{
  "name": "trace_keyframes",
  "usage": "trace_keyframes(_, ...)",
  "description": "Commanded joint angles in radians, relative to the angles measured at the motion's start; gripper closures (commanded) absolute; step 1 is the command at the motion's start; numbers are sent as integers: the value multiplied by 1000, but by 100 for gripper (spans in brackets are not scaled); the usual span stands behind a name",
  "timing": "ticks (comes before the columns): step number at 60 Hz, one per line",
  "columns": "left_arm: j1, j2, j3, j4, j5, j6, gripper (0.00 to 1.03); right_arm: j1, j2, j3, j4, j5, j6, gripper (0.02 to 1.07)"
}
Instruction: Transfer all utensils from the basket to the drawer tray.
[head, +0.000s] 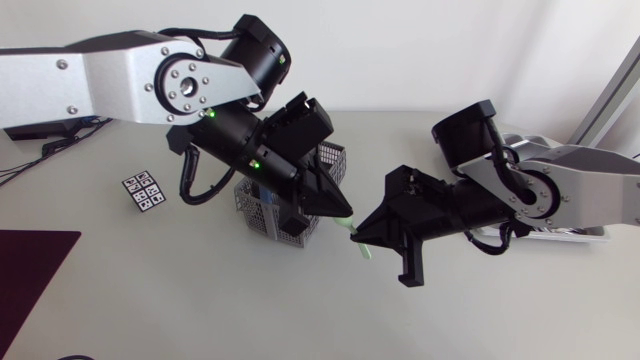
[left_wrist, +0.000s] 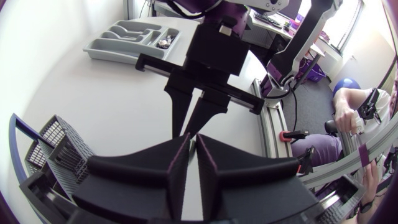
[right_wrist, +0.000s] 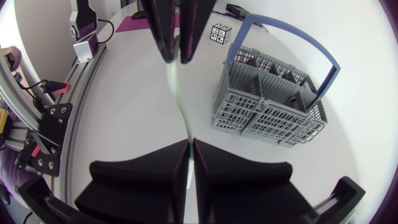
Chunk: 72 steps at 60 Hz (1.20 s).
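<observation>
A slim pale green utensil (head: 359, 244) hangs in the air just right of the grey mesh basket (head: 272, 214). It spans from my left gripper (head: 346, 214) to my right gripper (head: 362, 236), which meet tip to tip. In the right wrist view the utensil (right_wrist: 181, 106) runs from between my right gripper's (right_wrist: 189, 152) fingers up into the left gripper (right_wrist: 179, 57). Both are shut on it. The left wrist view shows my left gripper (left_wrist: 191, 149) facing the right one (left_wrist: 190, 127). The grey drawer tray (left_wrist: 118, 38) lies behind the right arm.
The basket (right_wrist: 267, 106) has a blue handle and stands beside and below both grippers. A small marker cube (head: 143, 192) sits to its left. A dark mat (head: 30, 275) covers the table's left front corner. The right arm hides most of the tray in the head view.
</observation>
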Motion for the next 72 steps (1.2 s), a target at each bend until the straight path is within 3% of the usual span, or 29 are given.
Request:
trace_keyframes(1, 13, 8, 1, -16, 9, -13, 70, 2, -3, -7, -3, 5, -4, 102)
trace_keyframes(4, 15, 8, 4, -9, 9, -15, 53, 6, 6, -17, -7, 13, -10, 102)
trace_keyframes(13, 24, -7, 13, 75, 9, -76, 26, 9, 46, -21, -55, 16, -45, 102)
trace_keyframes(24, 72, -55, 7, 276, 7, -232, 13, -34, 99, -27, -105, 34, -114, 102)
trace_keyframes(31, 110, -61, 15, 342, -23, -294, 11, -121, 109, -27, -119, 60, -167, 101)
trace_keyframes(43, 167, -59, 19, 339, -157, -300, 11, -307, 104, -21, -112, 172, -280, 101)
trace_keyframes(53, 245, -59, 4, 311, -207, -292, 11, -488, 112, -9, -36, 249, -386, 101)
trace_keyframes(72, 372, -79, -62, 282, -216, -242, 11, -859, 231, 97, 72, 254, -611, 101)
